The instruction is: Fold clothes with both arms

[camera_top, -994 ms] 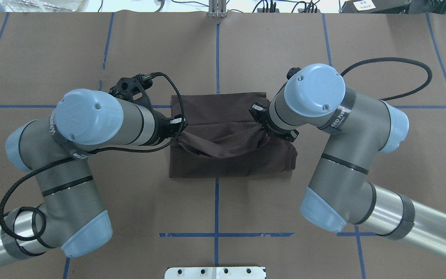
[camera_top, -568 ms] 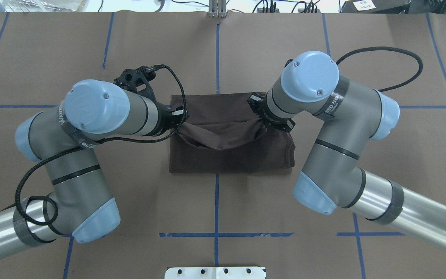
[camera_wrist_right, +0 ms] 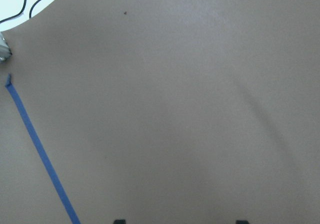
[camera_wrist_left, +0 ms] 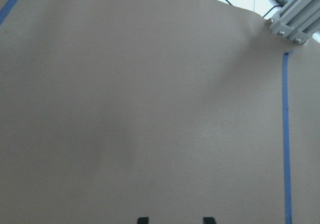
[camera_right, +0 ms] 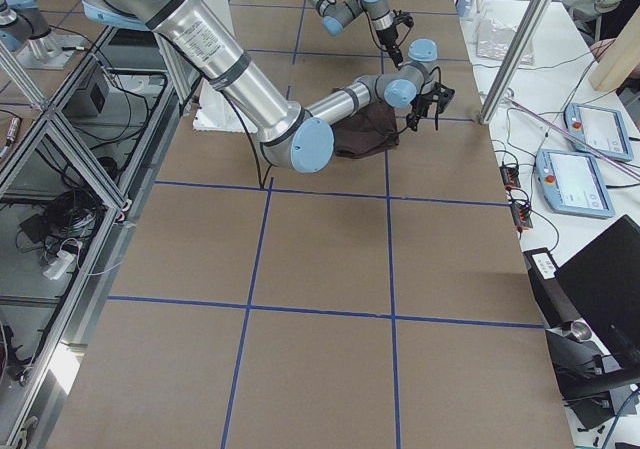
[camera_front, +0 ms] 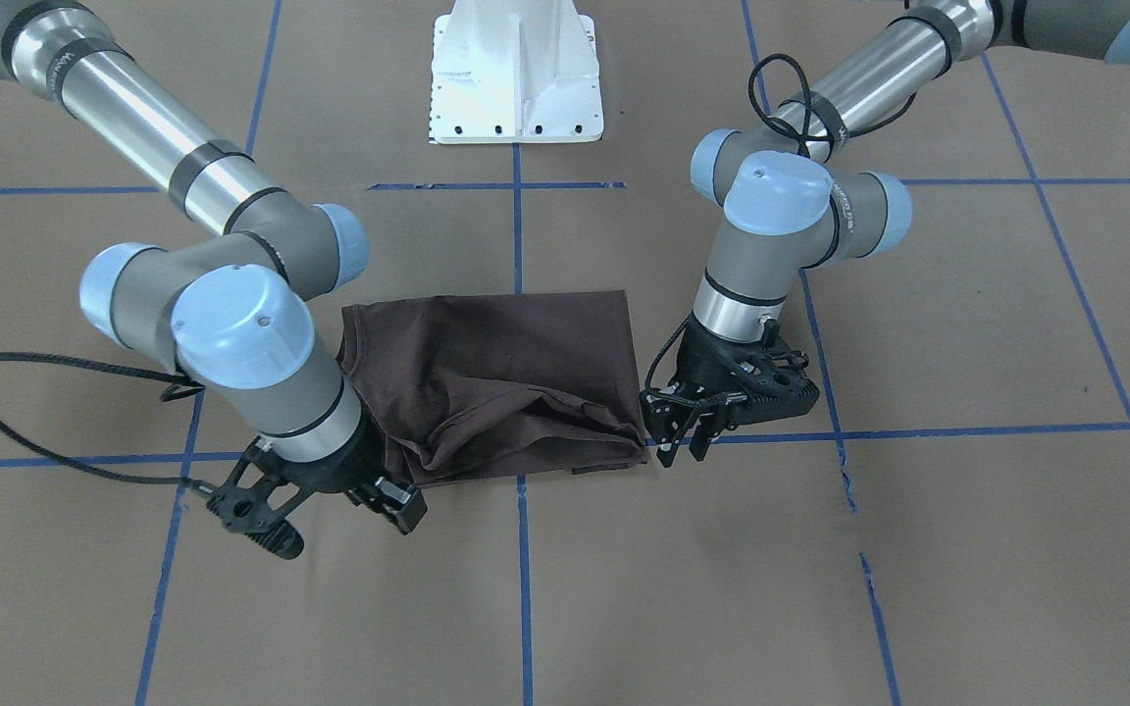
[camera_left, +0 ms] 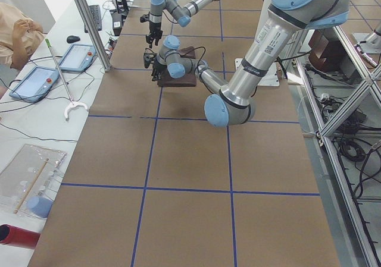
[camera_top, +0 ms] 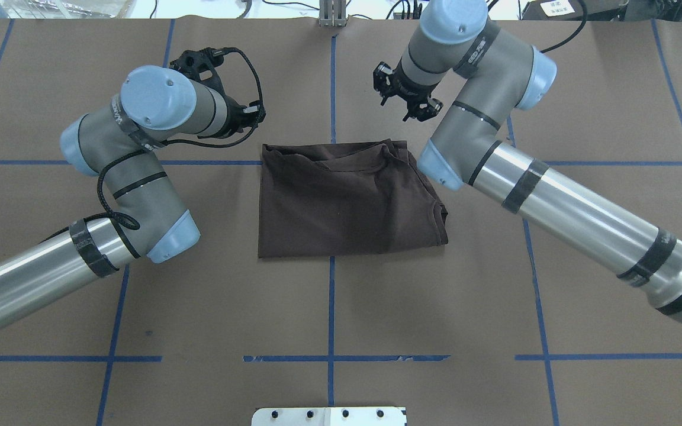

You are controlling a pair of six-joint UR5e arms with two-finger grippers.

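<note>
Item: dark brown short-sleeved cotton T-shirt (camera_top: 347, 204), folded to a rough rectangle.
Location: centre of the overhead view, flat on the brown paper-covered table (camera_top: 436, 307) marked with blue tape lines.
Left gripper: my black two-finger left gripper (camera_top: 251, 115) sits upper left of the shirt in the overhead view, near its top left corner. The fingers are spread and hold nothing, and my wrist view shows only bare paper past the tips.
Right gripper: my black two-finger right gripper (camera_top: 405, 97) sits top centre-right of the overhead view, above the shirt's top right corner in the frame. The fingers are spread and it is empty.
Contact: as far as I can tell, neither gripper touches the cloth.
Condition: the top edge in the overhead view is uneven, with the ribbed collar (camera_top: 370, 164) bunched there. The front-facing view shows a ridge of loose cloth (camera_front: 536, 412) across the lower middle of the shirt. A curved hem pokes out at the lower right corner in the overhead view.
Risk, slack: I judge the ridge will be trapped as a crease if I fold again without smoothing it.
Risk, layers: at the bunched top edge I could pinch one layer only. That would peel the stack open instead of carrying it.
Risk, skew: my two grippers stand at unequal offsets from their corners. Uneven grasps would twist the rectangle.
Risk, drag: lowering with spread fingers onto loose cloth could push it sideways and undo the alignment.
</note>
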